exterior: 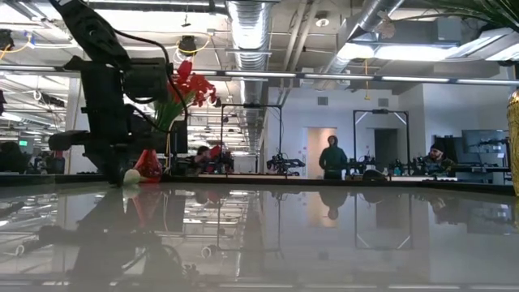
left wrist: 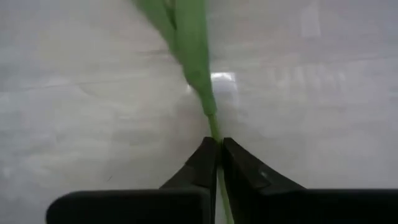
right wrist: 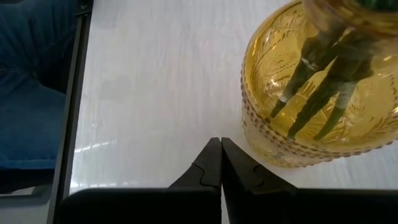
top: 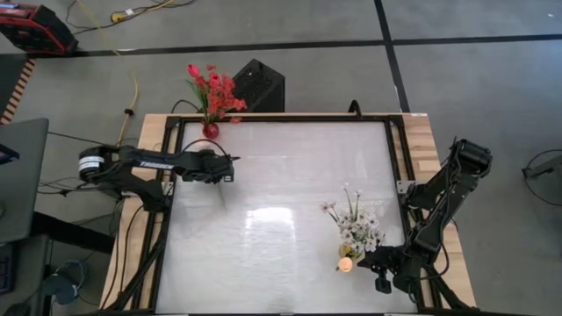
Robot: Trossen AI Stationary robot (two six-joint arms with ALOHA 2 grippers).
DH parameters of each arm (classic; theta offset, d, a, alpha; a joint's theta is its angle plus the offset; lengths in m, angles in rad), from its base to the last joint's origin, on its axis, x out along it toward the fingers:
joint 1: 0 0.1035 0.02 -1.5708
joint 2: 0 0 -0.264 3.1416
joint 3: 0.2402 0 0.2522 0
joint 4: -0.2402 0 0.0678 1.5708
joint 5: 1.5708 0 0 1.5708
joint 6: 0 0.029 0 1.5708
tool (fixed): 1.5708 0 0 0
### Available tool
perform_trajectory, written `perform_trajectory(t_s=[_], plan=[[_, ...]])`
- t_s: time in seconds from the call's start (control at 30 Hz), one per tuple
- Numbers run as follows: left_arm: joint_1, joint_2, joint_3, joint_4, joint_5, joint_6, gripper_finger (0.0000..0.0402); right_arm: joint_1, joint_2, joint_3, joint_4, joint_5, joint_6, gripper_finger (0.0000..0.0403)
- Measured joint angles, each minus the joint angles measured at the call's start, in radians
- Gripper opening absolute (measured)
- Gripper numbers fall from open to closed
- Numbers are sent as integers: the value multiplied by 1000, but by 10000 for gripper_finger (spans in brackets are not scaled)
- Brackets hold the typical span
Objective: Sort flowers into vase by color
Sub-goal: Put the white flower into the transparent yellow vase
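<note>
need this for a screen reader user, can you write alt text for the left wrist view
The left tool is shut on a thin green flower stem, which runs away from the fingertips over the pale, glossy table. No bloom shows in this view.

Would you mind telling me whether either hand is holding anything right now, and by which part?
The left hand is shut on a flower's thin green stem, pinched at the stem. The right hand is shut and empty, beside the yellow vase.
</note>
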State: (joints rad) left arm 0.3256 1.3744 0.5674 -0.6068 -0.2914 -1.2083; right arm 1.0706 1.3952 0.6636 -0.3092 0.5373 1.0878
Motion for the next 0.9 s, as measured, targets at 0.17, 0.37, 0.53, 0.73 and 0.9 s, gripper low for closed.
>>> perform_trajectory(t_s=[0.17, 0.37, 0.53, 0.73, 0.9], plan=[[1, -79, -4, -17, 56, 25, 2, 0, 0, 0, 0, -13, 0, 27], [-15, -203, -3, -3, 151, 89, 0, 0, 0, 0, 0, -14, 0, 27], [-46, -288, -3, 1, 293, 135, 0, 0, 0, 0, 0, -14, 0, 27], [-146, -332, -1, 163, 382, 195, 0, 0, 0, 0, -2, -14, -8, 27], [-240, -303, -1, 535, 368, 285, 0, -1, 0, 0, -2, -14, -24, 27]])
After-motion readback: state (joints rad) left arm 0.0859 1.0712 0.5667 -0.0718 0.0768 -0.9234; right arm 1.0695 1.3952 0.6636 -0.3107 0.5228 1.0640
